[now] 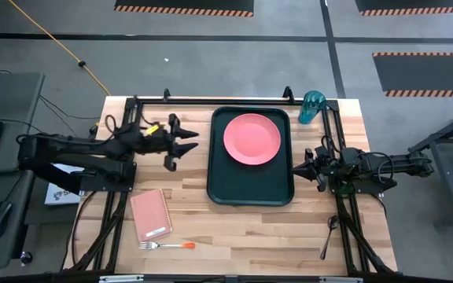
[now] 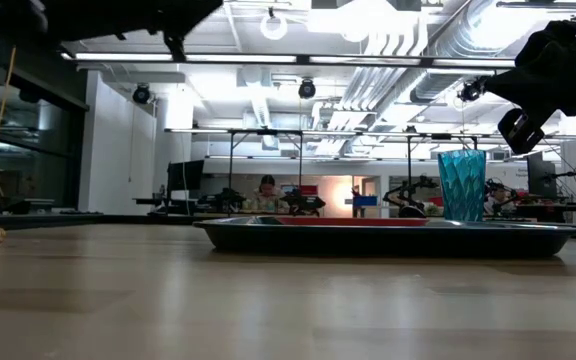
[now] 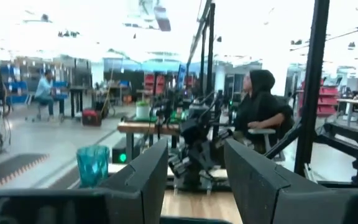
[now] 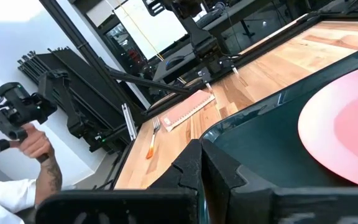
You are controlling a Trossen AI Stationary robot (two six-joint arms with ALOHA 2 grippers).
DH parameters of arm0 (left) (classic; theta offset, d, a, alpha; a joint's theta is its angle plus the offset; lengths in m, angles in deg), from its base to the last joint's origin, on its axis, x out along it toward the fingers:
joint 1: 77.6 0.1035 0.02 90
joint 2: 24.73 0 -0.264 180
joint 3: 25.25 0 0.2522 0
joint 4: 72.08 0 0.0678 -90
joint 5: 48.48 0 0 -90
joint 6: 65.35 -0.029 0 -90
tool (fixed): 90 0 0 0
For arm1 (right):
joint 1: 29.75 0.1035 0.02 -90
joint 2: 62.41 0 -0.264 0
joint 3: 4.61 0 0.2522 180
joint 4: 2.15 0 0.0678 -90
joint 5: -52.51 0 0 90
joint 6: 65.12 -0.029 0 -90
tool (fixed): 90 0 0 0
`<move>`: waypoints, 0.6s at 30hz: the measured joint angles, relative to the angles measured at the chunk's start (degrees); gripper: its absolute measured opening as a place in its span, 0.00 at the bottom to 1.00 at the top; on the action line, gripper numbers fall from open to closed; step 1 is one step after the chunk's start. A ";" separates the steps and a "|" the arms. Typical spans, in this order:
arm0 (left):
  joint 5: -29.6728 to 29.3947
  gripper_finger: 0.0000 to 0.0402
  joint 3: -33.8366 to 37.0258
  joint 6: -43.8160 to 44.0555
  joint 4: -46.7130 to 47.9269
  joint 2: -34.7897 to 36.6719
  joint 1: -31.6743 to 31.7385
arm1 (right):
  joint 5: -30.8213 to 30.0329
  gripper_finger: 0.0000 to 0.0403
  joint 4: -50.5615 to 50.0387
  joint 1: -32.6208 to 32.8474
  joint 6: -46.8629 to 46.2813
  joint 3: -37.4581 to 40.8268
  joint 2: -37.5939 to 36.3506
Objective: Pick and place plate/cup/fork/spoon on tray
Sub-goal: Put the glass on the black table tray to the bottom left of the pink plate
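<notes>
The salmon-pink plate point(image 1: 252, 138) lies flat in the far half of the dark tray point(image 1: 249, 191), and also shows in the right wrist view point(image 4: 347, 127). The teal cup point(image 1: 313, 106) stands upright on the table beyond the tray's far right corner. The orange-handled fork point(image 1: 167, 245) lies near the front edge at the left. The dark spoon point(image 1: 329, 231) lies at the front right. My left gripper point(image 1: 185, 145) is open and empty, left of the tray and above the table. My right gripper point(image 1: 297, 167) is shut and empty, above the tray's right rim point(image 4: 241, 121).
A pink notebook point(image 1: 149, 214) lies left of the tray, near the fork. Black frame rails run along the table's far, left and right sides. A person's hand point(image 4: 35, 144) holds a controller beyond the table. Bare wood lies in front of the tray.
</notes>
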 joint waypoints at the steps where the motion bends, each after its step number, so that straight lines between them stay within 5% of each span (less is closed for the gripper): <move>1: -0.02 0.37 0.44 -0.57 0.03 0.84 -0.21 | -0.01 0.00 0.00 0.01 0.00 0.00 0.00; 8: -0.02 0.37 0.57 -0.17 -2.52 2.87 -0.53 | -0.84 0.00 -0.02 0.01 0.00 0.01 0.00; 18: -0.02 0.37 0.57 -0.15 -2.49 2.82 -0.53 | -19.69 0.00 9.12 -0.01 8.65 0.04 0.01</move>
